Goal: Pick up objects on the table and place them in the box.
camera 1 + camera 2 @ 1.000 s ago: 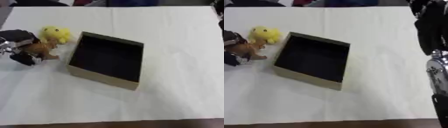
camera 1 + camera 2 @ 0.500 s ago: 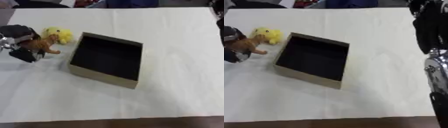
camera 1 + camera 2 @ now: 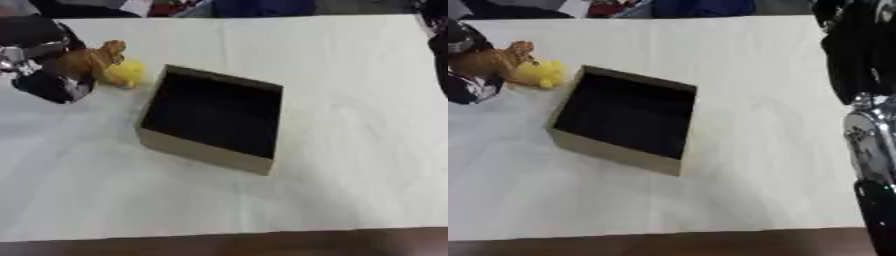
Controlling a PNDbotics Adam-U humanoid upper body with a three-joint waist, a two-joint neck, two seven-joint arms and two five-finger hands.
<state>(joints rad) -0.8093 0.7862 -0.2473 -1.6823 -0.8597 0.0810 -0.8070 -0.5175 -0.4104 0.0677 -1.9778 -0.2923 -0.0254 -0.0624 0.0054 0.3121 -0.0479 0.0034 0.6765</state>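
My left hand is at the left edge, shut on a brown animal toy whose head points up and to the right. It holds the toy above the table, just left of the box. A yellow plush toy lies on the white table right beside the brown toy, next to the box's far left corner. The open cardboard box with a dark inside sits in the middle of the table. My right arm stands along the right edge; its hand shows only in part.
A white cloth covers the table. Its brown front edge runs along the bottom. Dark and blue clothing of people shows at the far edge.
My left hand has lifted the brown toy off the table and brought it up past the yellow plush. The yellow toy and the box stayed put.
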